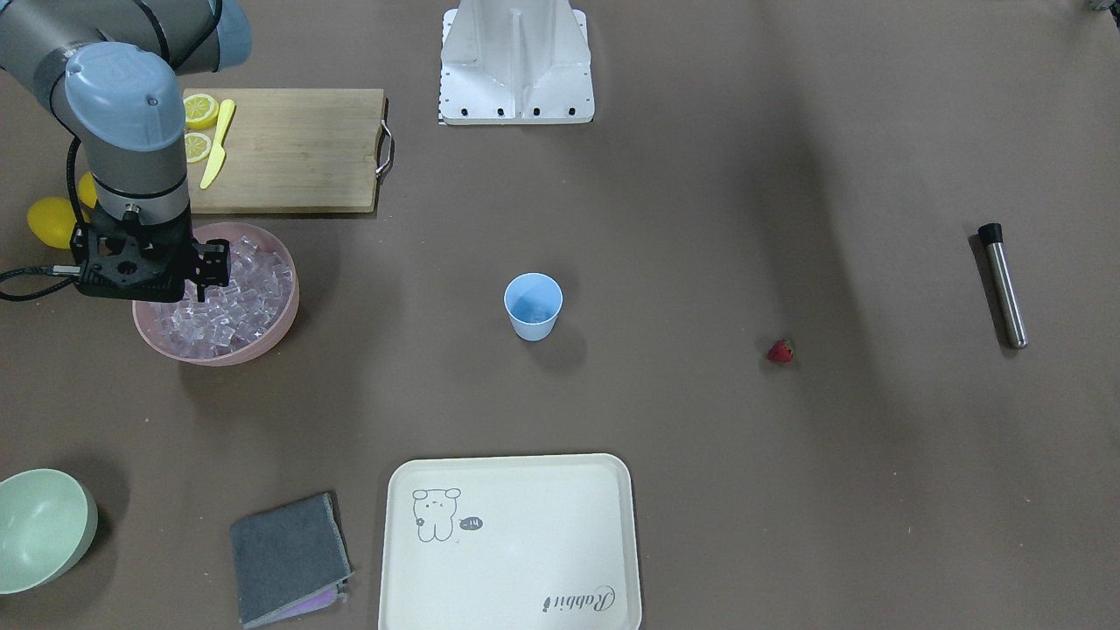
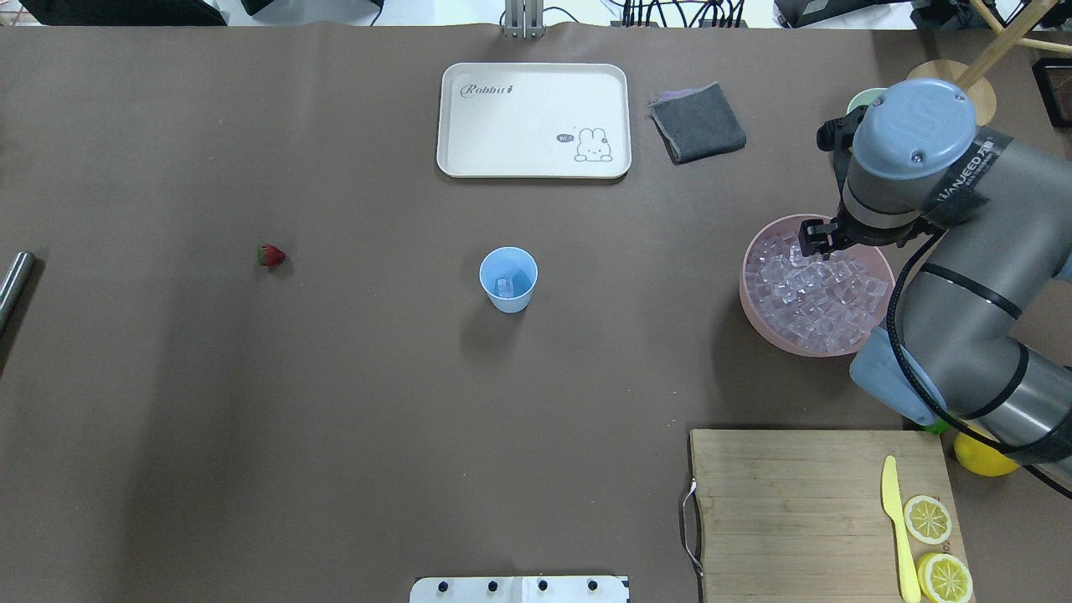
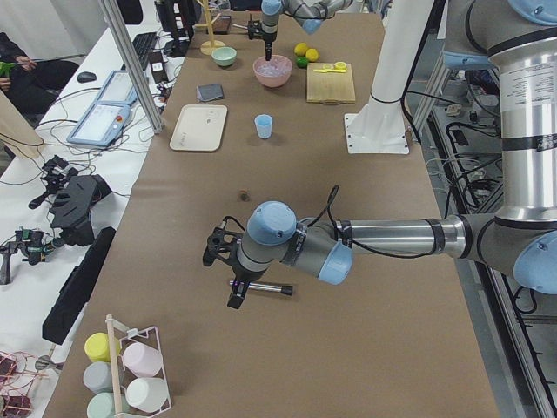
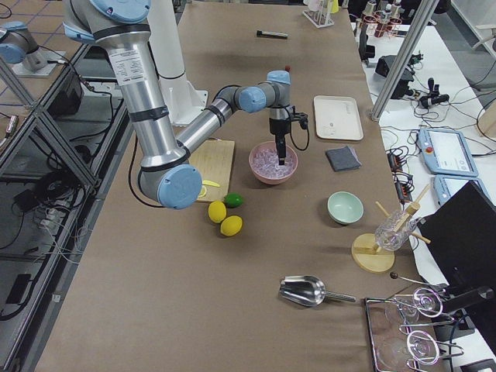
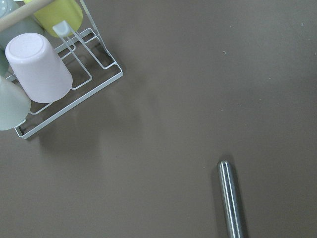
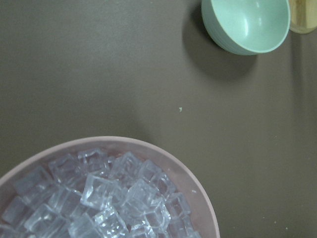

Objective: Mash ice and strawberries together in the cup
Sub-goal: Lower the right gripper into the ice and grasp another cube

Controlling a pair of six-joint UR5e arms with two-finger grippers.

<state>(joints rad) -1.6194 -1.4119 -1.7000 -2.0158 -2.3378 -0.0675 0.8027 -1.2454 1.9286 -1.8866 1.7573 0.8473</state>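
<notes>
Right gripper over the ice bowl, cup at mid-table.
From overhead, the right gripper (image 2: 814,241) hangs over the 11 o'clock part of the pink bowl (image 2: 754,311), which is heaped with ice (image 2: 816,293); its fingers are apart. The cup (image 2: 507,279) stands upright at the bowl's 9 o'clock with one cube inside. The strawberry (image 2: 270,255) lies at the cup's 9 o'clock, well apart. The left gripper (image 3: 235,296) hovers by a steel rod (image 3: 271,288), and it is open too.
</notes>
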